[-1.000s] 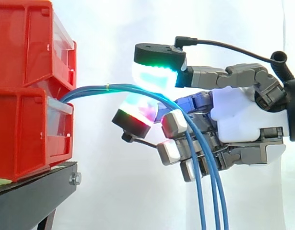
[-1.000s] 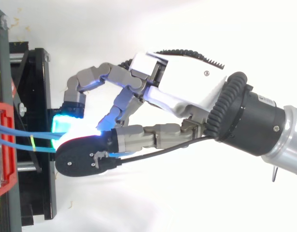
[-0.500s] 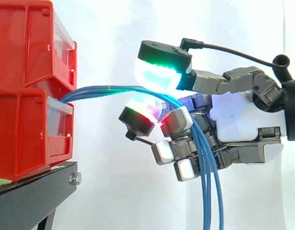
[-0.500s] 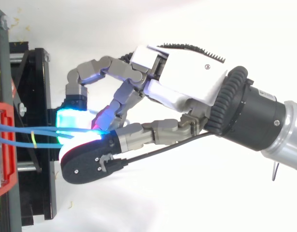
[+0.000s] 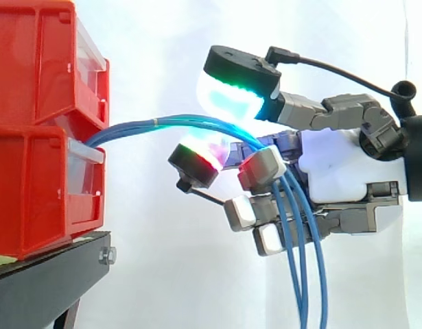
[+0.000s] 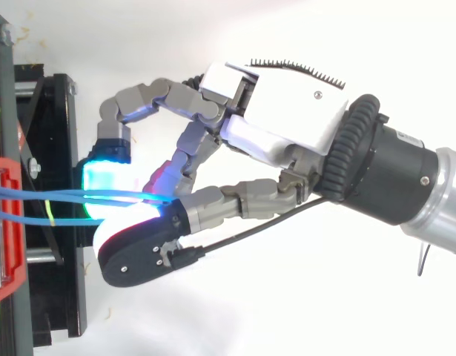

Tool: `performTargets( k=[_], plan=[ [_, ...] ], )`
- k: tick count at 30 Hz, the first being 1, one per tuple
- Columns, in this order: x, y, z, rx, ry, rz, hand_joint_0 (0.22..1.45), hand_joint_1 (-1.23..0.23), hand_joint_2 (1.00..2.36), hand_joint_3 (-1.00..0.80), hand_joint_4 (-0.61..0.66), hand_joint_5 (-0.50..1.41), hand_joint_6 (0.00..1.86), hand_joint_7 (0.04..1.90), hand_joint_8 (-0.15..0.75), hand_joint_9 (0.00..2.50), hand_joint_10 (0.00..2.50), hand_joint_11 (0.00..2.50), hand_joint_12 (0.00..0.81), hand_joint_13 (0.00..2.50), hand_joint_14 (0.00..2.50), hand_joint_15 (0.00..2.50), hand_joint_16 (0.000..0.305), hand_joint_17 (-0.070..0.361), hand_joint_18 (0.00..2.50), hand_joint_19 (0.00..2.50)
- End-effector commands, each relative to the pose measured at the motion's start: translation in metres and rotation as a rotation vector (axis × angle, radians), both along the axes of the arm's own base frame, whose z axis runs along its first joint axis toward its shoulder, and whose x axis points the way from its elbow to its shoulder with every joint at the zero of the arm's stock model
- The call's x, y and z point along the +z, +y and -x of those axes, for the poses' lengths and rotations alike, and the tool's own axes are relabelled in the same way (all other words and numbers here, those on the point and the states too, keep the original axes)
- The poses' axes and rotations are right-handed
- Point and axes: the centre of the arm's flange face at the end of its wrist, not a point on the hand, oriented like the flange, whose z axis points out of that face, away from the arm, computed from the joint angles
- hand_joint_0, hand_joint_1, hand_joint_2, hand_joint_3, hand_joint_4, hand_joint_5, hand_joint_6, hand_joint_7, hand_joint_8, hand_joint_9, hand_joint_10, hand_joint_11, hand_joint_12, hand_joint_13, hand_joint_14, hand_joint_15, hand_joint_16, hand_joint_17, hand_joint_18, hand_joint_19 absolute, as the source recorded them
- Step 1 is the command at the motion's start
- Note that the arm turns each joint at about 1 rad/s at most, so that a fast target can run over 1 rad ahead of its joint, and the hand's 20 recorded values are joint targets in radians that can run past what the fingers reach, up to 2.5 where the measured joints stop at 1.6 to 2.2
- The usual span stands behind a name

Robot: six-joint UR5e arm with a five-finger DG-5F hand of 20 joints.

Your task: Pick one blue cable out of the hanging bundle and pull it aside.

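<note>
The blue cables (image 5: 176, 122) come out from between the red bins (image 5: 32, 137), which sit on the black stand (image 5: 46, 281). They bend over in a bow and then hang straight down. The hand (image 5: 341, 168) is at the far end of that bow, apart from the bins. Its fingers are curled round the cables. The top pad (image 5: 231, 99) glows just above them, and the bottom pad (image 5: 200, 154) sits just under them. There is a little gap between the two pads, so the hold looks loose, not a tight pinch. From above, the cables run in between the pads and go out of sight under the hand (image 6: 287, 111).

I think the hand is at the picking step. It seems to have the whole bunch, not just one cable. Next it needs to close the pads on one cable only and let the others slip free. Then it can pull that one to the side. It should go slowly so the cable does not slide out.
</note>
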Motion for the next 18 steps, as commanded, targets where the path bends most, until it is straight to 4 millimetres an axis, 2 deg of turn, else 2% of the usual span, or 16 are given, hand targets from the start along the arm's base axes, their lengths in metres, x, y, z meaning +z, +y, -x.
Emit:
performTargets(
  k=[1, 9, 14, 18],
  plan=[
    [0.0, -0.0004, -0.0001, 0.002, 0.0, -0.001, 0.45, -0.74, 1.0, -0.5, -0.02, -0.06, 0.88, 1.18, 0.332, 1.47, 0.02, 0.94, 0.357, 1.21, 0.02, 0.73, 0.055, 0.123, 1.14, 0.68],
    [-0.0011, -0.0015, -0.0002, 0.0, 0.001, -0.001, 0.43, -0.68, 1.0, -0.5, -0.01, -0.06, 0.87, 1.17, 0.344, 1.45, 0.02, 0.92, 0.374, 1.2, 0.02, 0.73, 0.058, 0.13, 1.15, 0.69],
    [0.0001, -0.0004, -0.0002, 0.002, -0.002, -0.003, 0.55, -0.57, 1.0, -0.5, -0.01, -0.07, 0.87, 1.22, 0.31, 1.42, 0.02, 0.94, 0.334, 1.17, 0.03, 0.76, 0.049, 0.11, 1.05, 0.76],
    [0.0, -0.0016, 0.0, 0.0, -0.001, -0.004, 0.57, -0.64, 1.01, -0.33, 0.0, -0.07, 0.87, 1.22, 0.31, 1.42, 0.02, 0.96, 0.337, 1.17, 0.02, 0.77, 0.049, 0.11, 1.05, 0.77]
  ],
)
